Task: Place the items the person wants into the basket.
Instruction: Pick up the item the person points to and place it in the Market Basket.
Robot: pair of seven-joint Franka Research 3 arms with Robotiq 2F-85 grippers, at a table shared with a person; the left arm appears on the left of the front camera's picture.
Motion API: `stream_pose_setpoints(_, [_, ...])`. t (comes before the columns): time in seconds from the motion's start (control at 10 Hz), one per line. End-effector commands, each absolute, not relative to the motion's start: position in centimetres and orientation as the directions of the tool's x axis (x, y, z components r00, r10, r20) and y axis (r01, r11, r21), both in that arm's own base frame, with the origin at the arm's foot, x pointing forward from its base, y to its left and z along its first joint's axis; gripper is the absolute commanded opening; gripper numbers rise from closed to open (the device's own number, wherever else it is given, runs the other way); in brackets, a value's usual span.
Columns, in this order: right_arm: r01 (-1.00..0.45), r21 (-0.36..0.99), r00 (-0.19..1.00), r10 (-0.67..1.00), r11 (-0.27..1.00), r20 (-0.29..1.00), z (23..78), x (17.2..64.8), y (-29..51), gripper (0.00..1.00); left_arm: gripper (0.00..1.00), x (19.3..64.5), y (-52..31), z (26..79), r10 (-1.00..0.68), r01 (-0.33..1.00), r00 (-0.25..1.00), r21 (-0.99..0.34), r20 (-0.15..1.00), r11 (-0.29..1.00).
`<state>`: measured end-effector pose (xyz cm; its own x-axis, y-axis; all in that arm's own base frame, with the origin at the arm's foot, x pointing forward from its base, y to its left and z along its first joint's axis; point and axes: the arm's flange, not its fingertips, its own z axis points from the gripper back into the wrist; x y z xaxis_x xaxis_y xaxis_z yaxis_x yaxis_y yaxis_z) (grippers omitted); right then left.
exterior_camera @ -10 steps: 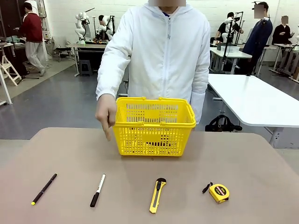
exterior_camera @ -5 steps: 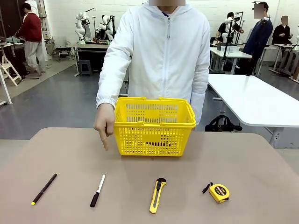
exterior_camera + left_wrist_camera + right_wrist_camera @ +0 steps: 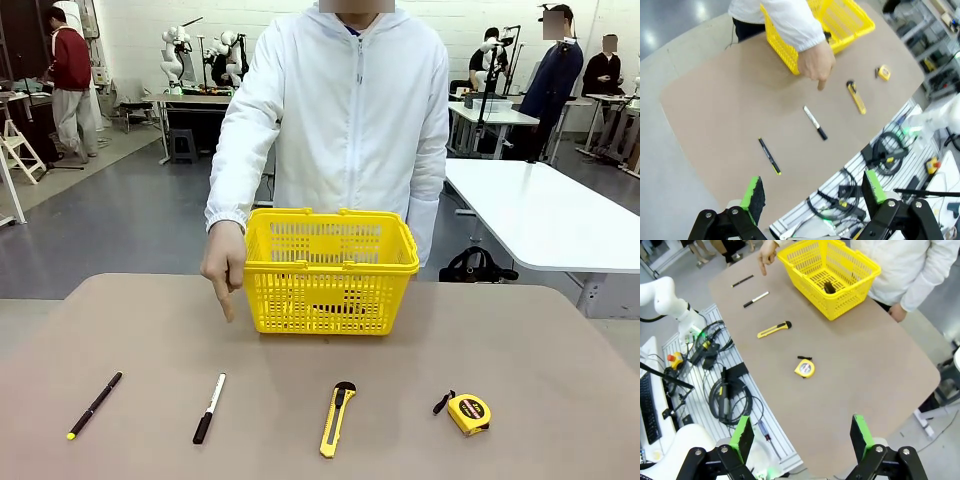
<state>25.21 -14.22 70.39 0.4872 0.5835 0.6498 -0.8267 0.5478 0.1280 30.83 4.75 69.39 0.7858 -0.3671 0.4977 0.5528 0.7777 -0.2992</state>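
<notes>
Open lab floor, other tables and people far off; work surface is a brown table (image 3: 520, 340).

Left gripper (image 3: 813, 189): jaws wide apart, nothing between the green pads, hanging high over the near table edge. From its camera, the thin black pen with the yellow tip (image 3: 769, 156) is the closest item, just ahead of its left-hand finger. The white marker with the black cap (image 3: 815, 122) is next out, roughly centred between the fingers. Yellow utility knife (image 3: 856, 96) and yellow tape measure (image 3: 883, 73) lie farther out, toward the other finger's side.

Right gripper (image 3: 801, 436): also spread wide and empty, high above the table. Tape measure sits nearest ahead of it, about centred; knife, marker and pen run away beyond its left-hand finger.

All 4 items lie flat in a row on the table, well apart from each other. Neither pen is in the basket.

Yellow basket (image 3: 320, 300) stands upright at the far edge, the farthest thing from both grippers. Something small and dark lies on its floor; can't tell what.

Person in a white jacket (image 3: 350, 110) stands behind the basket. Their hand (image 3: 224, 265) hangs just beside the basket, index finger pointing down toward the marker side of the row.
</notes>
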Motion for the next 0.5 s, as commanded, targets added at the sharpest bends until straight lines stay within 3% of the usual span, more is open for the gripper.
stream_pose_setpoints(0.0, [-0.839, 0.133, 0.471, 0.581, 0.528, 0.664, 70.5, 25.4, -14.3, 1.00, 1.00, 33.5, -3.5, 67.1, -0.523, 0.562, 0.822, -0.181, 0.225, 0.807])
stream_pose_setpoints(0.1, [-0.839, 0.133, 0.471, 0.581, 0.528, 0.664, 70.5, 25.4, -14.3, 1.00, 1.00, 33.9, -7.1, 64.8, -0.514, 0.530, 0.847, -0.147, 0.136, 0.835])
stream_pose_setpoints(0.2, [-0.839, 0.133, 0.471, 0.581, 0.528, 0.664, 70.5, 25.4, -14.3, 1.00, 1.00, 33.6, -10.3, 62.7, -0.473, 0.485, 0.873, -0.099, 0.118, 0.869])
stream_pose_setpoints(0.4, [-0.839, 0.133, 0.471, 0.581, 0.528, 0.664, 70.5, 25.4, -14.3, 1.00, 1.00, 32.0, -15.4, 57.7, -0.329, 0.334, 0.926, 0.004, 0.185, 0.943])
